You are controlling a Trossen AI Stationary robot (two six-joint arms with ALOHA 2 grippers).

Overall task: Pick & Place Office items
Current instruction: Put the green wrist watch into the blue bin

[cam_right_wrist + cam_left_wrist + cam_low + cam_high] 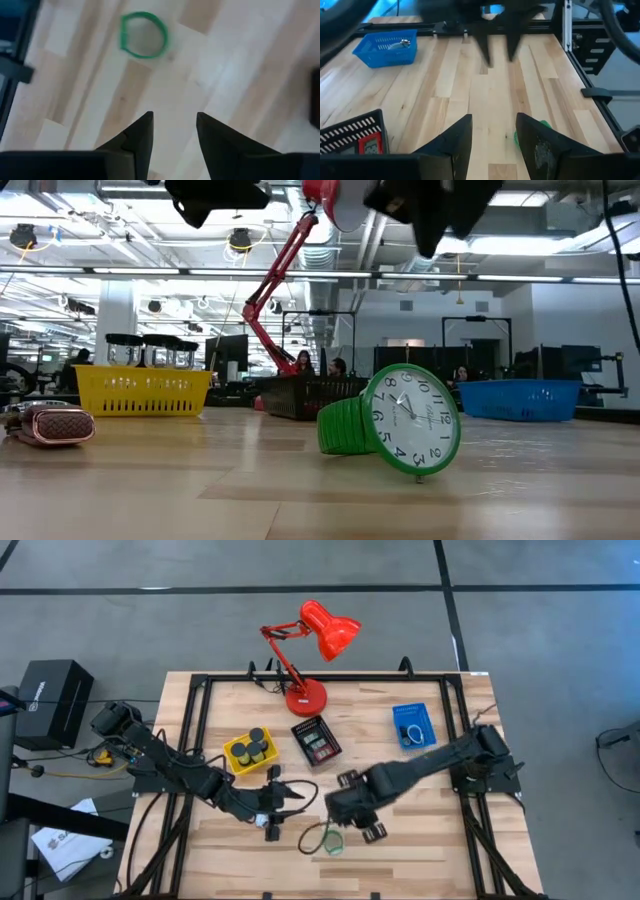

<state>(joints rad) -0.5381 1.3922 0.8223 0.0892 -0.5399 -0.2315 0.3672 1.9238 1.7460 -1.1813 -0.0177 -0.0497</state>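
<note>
Worktop (pixel 420 840) carries yellow (pixel 232 747), black (pixel 335 747) and blue (pixel 420 712) mesh trays, some items already in them. I'm mid-approach on the green watch (pixel 331 839), lying loose near the front edge, well apart from the trays. Right gripper (pixel 362 832) hovers just beside it, fingers apart, nothing held. Left gripper (pixel 285 796) waits nearby, also apart and empty. Next I'd need to centre right over the band, drop, clamp.

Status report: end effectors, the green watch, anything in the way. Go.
Left end effector open, empty, beside the watch. Right end effector open, empty, above bare table short of it. Green watch on the table, ungripped. Path clear.
</note>
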